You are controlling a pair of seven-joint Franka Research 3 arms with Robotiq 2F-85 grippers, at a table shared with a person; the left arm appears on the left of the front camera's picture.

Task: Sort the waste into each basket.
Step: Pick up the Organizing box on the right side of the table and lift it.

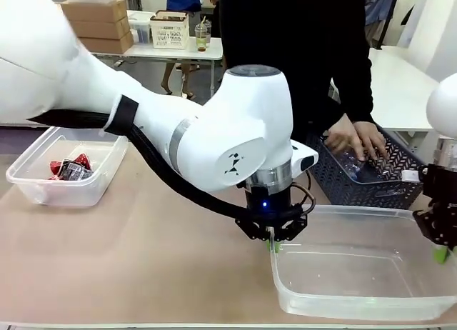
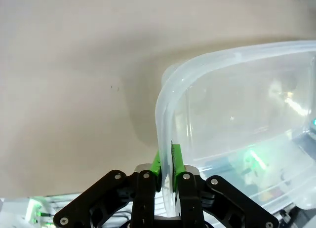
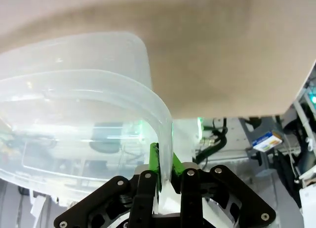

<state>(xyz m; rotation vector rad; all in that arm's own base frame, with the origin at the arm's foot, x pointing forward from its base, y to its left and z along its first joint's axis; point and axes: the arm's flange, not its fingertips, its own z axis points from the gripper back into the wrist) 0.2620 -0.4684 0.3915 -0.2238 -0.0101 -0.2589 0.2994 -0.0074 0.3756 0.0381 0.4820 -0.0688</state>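
Note:
A clear tub (image 1: 343,210) stands at the front right of the table with nothing showing inside it. My left gripper (image 1: 273,238) reaches across the middle and is shut on its left rim. In the left wrist view the green pads (image 2: 157,161) pinch the tub's (image 2: 222,55) wall. My right gripper (image 1: 443,250) is shut on the same tub's right rim, and its wrist view shows my right gripper (image 3: 165,163) clamped on the tub's curved rim (image 3: 98,82). A second clear tub (image 1: 28,181) at the left holds crushed red cans (image 1: 68,168). A clear bottle (image 1: 355,167) lies under the person's hands (image 1: 357,139).
The dark grey slotted basket (image 1: 400,191) stands behind the right tub, with the person reaching into it. My left arm's big white elbow (image 1: 235,130) spans the table's middle. The table's front edge lies just below the right tub.

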